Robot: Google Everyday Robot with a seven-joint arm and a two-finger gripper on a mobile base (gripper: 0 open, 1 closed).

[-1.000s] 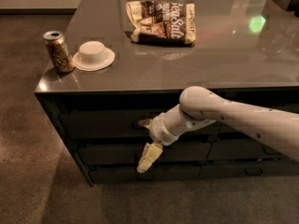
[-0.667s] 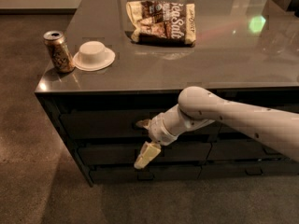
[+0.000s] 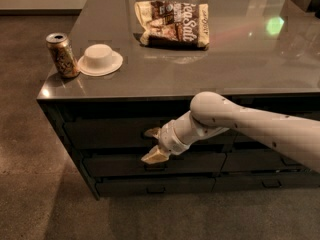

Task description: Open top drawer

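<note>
Position of the wide dark-grey metal top drawer [image 3: 105,132]: directly beneath the overhanging edge of the glossy grey surface [image 3: 225,69], its front looking level with the shorter grey drawer front [image 3: 115,164] below. Its handle is not visible behind the cream two-finger end effector [image 3: 146,145], which sits against the middle of the front at the end of a white arm [image 3: 260,129] reaching in from the right. Fingers are partly open, one high, one low; contact with the handle cannot be confirmed. On the surface stand a patterned drinks can [image 3: 62,55], just beside a white round dish [image 3: 100,59], and farther back a brown-and-cream snack bag [image 3: 172,25].
</note>
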